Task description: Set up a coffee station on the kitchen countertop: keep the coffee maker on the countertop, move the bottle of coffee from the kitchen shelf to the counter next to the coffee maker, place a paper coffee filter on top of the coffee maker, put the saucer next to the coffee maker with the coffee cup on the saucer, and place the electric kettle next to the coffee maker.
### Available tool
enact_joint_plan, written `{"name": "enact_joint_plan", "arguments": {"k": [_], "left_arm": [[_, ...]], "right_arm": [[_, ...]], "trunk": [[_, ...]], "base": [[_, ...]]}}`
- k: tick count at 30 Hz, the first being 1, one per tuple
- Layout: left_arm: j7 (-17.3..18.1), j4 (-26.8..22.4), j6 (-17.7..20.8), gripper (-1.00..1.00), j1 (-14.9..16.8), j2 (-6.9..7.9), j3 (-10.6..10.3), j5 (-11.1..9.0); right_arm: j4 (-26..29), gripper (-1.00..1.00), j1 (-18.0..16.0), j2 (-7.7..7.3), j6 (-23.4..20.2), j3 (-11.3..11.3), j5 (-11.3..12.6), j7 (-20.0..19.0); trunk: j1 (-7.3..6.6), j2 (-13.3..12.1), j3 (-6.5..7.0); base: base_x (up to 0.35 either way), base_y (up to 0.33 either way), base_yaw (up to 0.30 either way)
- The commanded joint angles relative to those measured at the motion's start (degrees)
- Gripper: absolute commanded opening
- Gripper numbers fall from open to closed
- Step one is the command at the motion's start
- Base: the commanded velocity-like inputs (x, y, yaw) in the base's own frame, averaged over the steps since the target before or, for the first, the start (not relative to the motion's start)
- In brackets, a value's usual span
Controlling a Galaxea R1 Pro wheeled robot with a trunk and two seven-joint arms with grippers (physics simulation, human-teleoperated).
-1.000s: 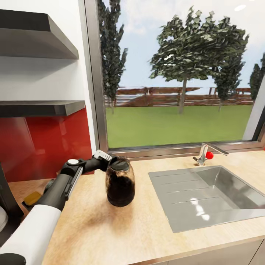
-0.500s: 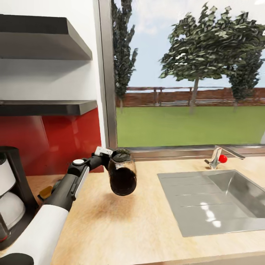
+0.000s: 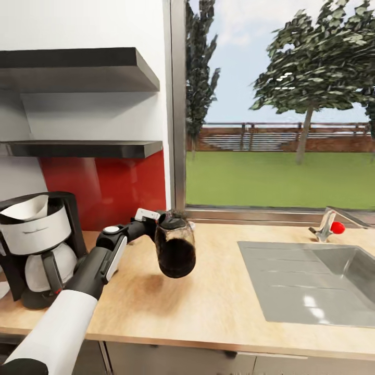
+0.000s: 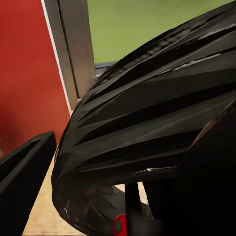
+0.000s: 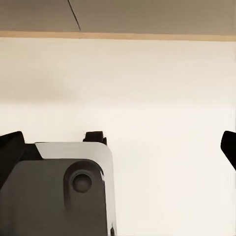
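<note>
Dark-brown bottle of coffee (image 3: 175, 251) held off the wooden surface (image 3: 219, 307) by the left gripper (image 3: 159, 225), jaws closed on the ribbed black lid (image 4: 147, 123) at the neck. Long axis tilted, lid toward the wrist, base swung out and down toward the sink (image 3: 312, 284) side, shadow directly below. Hangs above the surface, well clear of it. Coffee maker (image 3: 36, 250) off to the left of the bottle, behind the left forearm, with a white paper filter (image 3: 28, 208) seemingly already sitting in its top. Left arm plainly the nearer one; right gripper's jaws plainly open in its wrist view. Judged next: carry leftward toward the machine, level the base, lower beside it.
</note>
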State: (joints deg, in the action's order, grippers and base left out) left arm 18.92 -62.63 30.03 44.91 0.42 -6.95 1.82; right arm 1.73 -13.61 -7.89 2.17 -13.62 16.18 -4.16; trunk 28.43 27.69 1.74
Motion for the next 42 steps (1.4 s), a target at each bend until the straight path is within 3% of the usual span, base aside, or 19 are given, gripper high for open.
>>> {"name": "enact_joint_plan", "arguments": {"k": [1,14,17,18,21,33,42], "left_arm": [[-0.01,-0.02,0.21,-1.0,0.04,0.02,-0.07,0.16],[-0.19,0.14,0.21,-1.0,-1.02,-0.41,0.04,0.37],[-3.24,0.02,0.21,-1.0,-2.27,-0.28,0.04,0.46],[-5.83,-0.02,0.15,-1.0,-3.36,-0.26,0.02,0.41],[-7.14,0.05,0.12,-1.0,-4.0,-0.26,0.01,0.38],[-7.23,0.05,0.13,-1.0,-4.04,-0.36,0.01,0.36],[-7.38,-0.14,0.17,-1.0,-4.04,0.15,0.31,0.46]], "right_arm": [[-0.06,1.0,-0.01,-0.02,0.2,-0.44,0.6,-0.24],[-0.06,1.0,-0.01,-0.04,0.21,-0.4,0.6,-0.22],[-0.1,1.0,-0.01,-0.09,0.2,-0.43,0.6,-0.22],[-0.11,1.0,-0.01,-0.1,0.2,-0.44,0.6,-0.23],[-0.09,1.0,-0.01,-0.11,0.21,-0.44,0.6,-0.21],[-0.06,1.0,-0.01,-0.02,0.29,-0.44,0.6,-0.18],[-0.06,1.0,-0.01,-0.02,0.29,-0.42,0.6,-0.24]], "trunk": [[-0.01,0.05,-0.02],[-0.01,0.05,-0.02],[-0.01,0.05,-0.02],[-0.01,0.05,-0.02],[-0.01,0.05,-0.02],[-0.01,0.05,-0.02],[-0.01,0.05,-0.02]], "base": [[-0.24,-0.199,0.245],[-0.222,-0.191,0.023],[-0.148,-0.098,0.035],[-0.032,-0.021,0.21],[-0.012,-0.008,0.252],[-0.007,-0.002,0.272],[-0.129,-0.079,0.032]]}}
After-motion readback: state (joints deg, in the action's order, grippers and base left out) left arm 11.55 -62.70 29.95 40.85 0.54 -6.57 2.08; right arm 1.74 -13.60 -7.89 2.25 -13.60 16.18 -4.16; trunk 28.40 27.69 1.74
